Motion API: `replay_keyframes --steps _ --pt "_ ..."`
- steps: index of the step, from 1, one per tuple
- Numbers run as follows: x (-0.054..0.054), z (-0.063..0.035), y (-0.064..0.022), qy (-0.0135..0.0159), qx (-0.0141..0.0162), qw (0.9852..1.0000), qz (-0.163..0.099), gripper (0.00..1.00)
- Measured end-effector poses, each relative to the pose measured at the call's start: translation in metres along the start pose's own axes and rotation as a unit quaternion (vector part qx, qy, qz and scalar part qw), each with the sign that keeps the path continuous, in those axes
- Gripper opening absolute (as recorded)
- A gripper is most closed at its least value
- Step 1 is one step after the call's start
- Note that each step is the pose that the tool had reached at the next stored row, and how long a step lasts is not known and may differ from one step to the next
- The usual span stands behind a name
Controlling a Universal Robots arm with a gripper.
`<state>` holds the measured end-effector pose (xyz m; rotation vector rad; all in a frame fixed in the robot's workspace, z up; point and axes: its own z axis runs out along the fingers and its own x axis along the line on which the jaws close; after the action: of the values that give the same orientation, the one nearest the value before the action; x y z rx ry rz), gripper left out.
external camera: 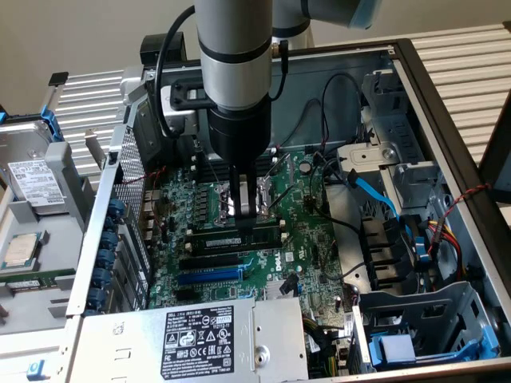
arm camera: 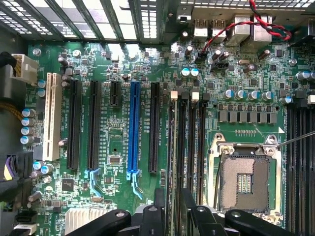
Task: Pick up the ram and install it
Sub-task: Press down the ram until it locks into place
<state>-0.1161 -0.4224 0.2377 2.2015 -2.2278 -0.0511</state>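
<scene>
Inside an open computer case, the nearest thing in the exterior view is a grey power supply point(external camera: 200, 339) with a black label, cut off by the frame's lower edge. Beyond it lies the green motherboard point(external camera: 311, 239), with a blue expansion slot point(external camera: 209, 276) and black slots beside it.

The ram point(external camera: 235, 238), a long thin stick with a white label, lies along a memory slot just below the gripper point(external camera: 247, 209). Whether it is fully seated cannot be made out. In the wrist view the ram point(arm camera: 172, 162) appears edge-on as a thin strip running up from between the black fingers point(arm camera: 160, 211), alongside the black memory slots point(arm camera: 192, 142); its near end is hidden by the gripper body.

The gripper's two fingers point straight down, partly closed on the stick, one on each side of it. The arm point(external camera: 235, 72) stands vertical above the board, its upper part cut off at the top edge, and it hides the board behind it.

The empty processor socket point(arm camera: 243, 179) sits beside the memory slots. Drive cages point(external camera: 383, 159) and a blue cable point(external camera: 375, 195) sit at the exterior view's right.
</scene>
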Motion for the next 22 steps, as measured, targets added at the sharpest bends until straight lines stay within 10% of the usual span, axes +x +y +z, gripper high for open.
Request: replay_keyframes --steps 22 --pt "-0.001 -0.0025 0.0102 0.0 0.0 1.0 0.0 0.11"
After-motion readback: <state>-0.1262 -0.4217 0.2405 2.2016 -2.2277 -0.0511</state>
